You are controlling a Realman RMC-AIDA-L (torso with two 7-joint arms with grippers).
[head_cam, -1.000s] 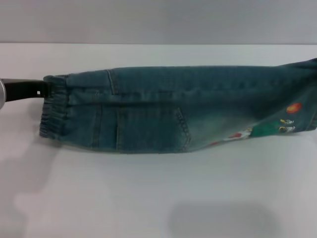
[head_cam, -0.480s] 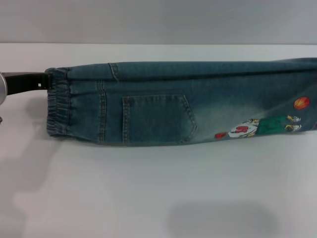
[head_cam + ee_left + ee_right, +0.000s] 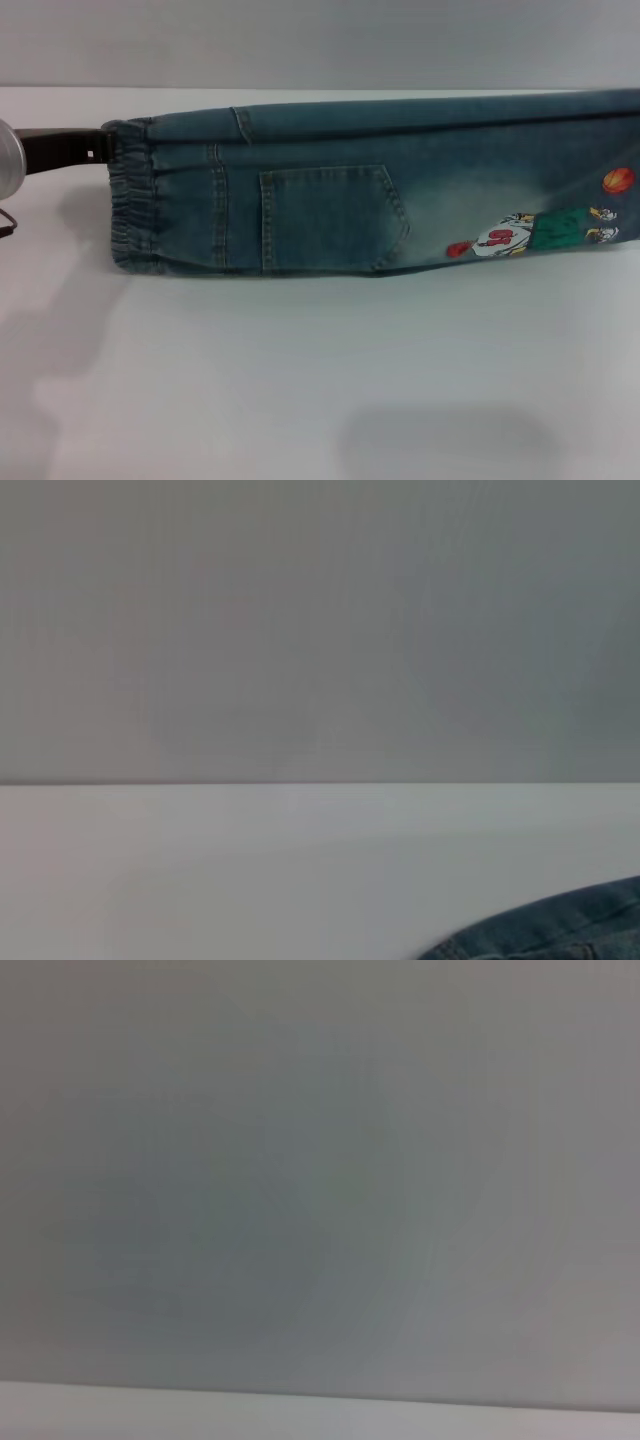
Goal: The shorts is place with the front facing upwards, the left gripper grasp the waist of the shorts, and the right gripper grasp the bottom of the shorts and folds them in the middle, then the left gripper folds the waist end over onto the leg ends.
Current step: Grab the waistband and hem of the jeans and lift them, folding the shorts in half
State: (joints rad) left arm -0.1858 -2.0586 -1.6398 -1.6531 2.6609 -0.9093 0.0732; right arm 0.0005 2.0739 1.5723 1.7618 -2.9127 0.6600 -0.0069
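Observation:
The denim shorts (image 3: 400, 190) hang stretched sideways above the white table (image 3: 300, 380), folded lengthwise, with a pocket (image 3: 330, 215) and a cartoon print (image 3: 520, 235) facing me. The waist of the shorts (image 3: 130, 210), a ruffled elastic band, is at the left end. My left gripper (image 3: 100, 147) is shut on its upper corner, its black fingers (image 3: 60, 150) reaching in from the left edge. The bottom of the shorts runs out of the head view at the right, and my right gripper is out of view. A strip of denim (image 3: 560, 930) shows in the left wrist view.
The shorts cast a shadow on the white table beneath them. A grey wall (image 3: 300, 40) rises behind the table's far edge. The right wrist view holds only wall and a thin strip of table (image 3: 300, 1415).
The shorts have risen and shifted slightly right with my left gripper. The cloth has swung flat, bringing the pocket and the cartoon print into full view.

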